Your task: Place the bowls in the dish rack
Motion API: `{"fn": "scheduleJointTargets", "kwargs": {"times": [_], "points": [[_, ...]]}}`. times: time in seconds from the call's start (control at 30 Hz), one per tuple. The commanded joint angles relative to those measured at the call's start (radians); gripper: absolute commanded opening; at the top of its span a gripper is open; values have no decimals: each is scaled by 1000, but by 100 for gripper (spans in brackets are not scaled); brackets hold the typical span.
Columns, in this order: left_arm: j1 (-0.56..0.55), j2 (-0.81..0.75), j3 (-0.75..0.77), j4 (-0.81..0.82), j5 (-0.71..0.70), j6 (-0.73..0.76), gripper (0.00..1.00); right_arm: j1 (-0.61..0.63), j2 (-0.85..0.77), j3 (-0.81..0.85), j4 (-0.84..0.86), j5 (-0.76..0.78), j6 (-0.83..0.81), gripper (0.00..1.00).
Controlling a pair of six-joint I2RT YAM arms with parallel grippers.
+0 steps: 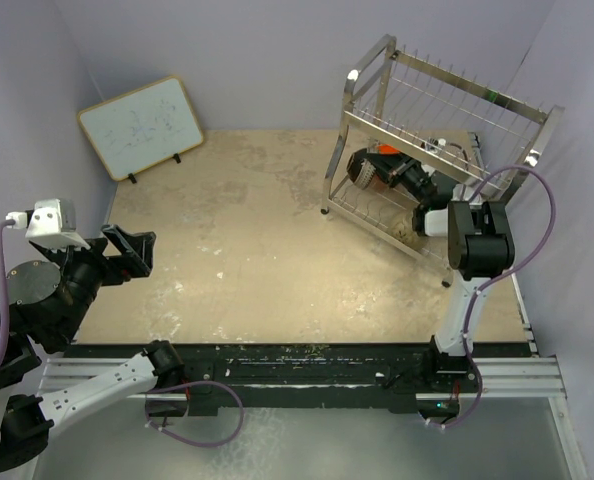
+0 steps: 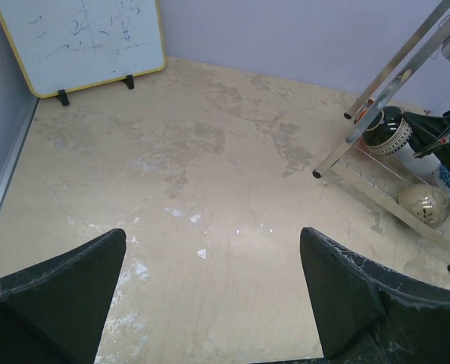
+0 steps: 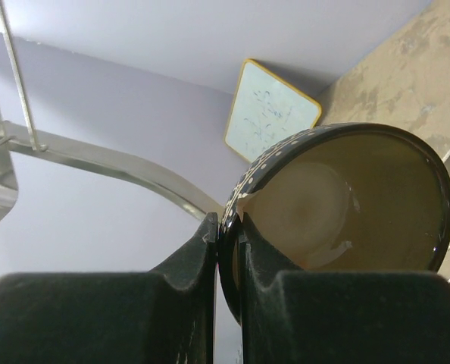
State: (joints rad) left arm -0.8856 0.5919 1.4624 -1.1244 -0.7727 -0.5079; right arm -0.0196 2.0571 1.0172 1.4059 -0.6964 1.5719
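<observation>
Holding the dark dotted bowl (image 3: pixel 339 197) by its rim in the pinched right gripper (image 3: pixel 226 227), inside the lower tier of the dish rack (image 1: pixel 369 68), we judge placing is in hand, next needing a gentle set-down and release, while the left gripper (image 2: pixel 212 243) hangs spread above the worktop (image 2: pixel 210 152).

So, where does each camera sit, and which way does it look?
Top external: above, behind the bases, looking down at the table; left gripper, right gripper show.
Left wrist: on the left gripper, facing whiteboard and dish rack; open fingers show.
Right wrist: on the right gripper, facing whiteboard past the dotted bowl its fingers pinch.
All share the whiteboard.
</observation>
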Motion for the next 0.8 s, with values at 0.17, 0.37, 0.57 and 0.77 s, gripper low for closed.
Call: {"fn": "scheduleJointTargets", "kwargs": {"times": [0.17, 0.37, 0.57, 0.77], "points": [[2, -6, 24, 2, 3, 8, 99, 9, 33, 26, 82, 21, 10, 9], [1, -5, 24, 0, 7, 6, 99, 7, 28, -44, 44, 17, -17, 13], [1, -2, 24, -2, 17, 5, 99, 4, 45, -73, 5, 33, -30, 16], [1, -4, 22, -11, 16, 3, 99, -10, 50, -100, -2, 42, -32, 19]]}}
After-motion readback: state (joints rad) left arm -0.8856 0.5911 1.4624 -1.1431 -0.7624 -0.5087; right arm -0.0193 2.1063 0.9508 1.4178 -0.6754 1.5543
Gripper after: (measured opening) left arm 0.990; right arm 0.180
